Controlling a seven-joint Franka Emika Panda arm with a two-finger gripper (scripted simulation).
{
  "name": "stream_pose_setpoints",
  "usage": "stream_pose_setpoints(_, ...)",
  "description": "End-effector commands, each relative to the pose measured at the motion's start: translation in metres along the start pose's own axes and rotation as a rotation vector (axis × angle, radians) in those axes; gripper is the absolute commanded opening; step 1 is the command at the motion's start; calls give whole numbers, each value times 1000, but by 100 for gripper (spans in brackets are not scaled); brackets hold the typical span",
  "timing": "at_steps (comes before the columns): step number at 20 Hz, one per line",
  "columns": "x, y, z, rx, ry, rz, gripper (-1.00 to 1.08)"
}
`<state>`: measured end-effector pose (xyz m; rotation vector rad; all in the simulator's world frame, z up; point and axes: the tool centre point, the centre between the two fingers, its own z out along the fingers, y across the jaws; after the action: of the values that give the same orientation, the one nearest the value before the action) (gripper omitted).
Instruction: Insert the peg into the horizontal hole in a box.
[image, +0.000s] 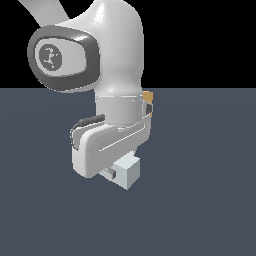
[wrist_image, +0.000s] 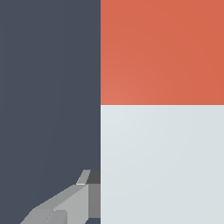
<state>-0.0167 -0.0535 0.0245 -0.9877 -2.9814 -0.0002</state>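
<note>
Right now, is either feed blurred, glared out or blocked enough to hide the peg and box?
Exterior view: sharp, evenly lit, no glare, but the arm hides all but a tan sliver of the box. Wrist view: crisp, flat-shaded; the peg fills most of the frame.

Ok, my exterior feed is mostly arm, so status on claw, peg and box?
Claw's state unreadable, one finger beside peg. Peg fills wrist view, red-orange over white. Box just a tan sliver behind the arm; hole unseen.
</note>
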Motion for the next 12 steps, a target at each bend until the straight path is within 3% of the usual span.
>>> stream_pose_setpoints(1, 0, 0, 0, 0, 0, 2, -100)
stream_pose_setpoints(12, 15, 15, -8, -1, 0, 90, -100)
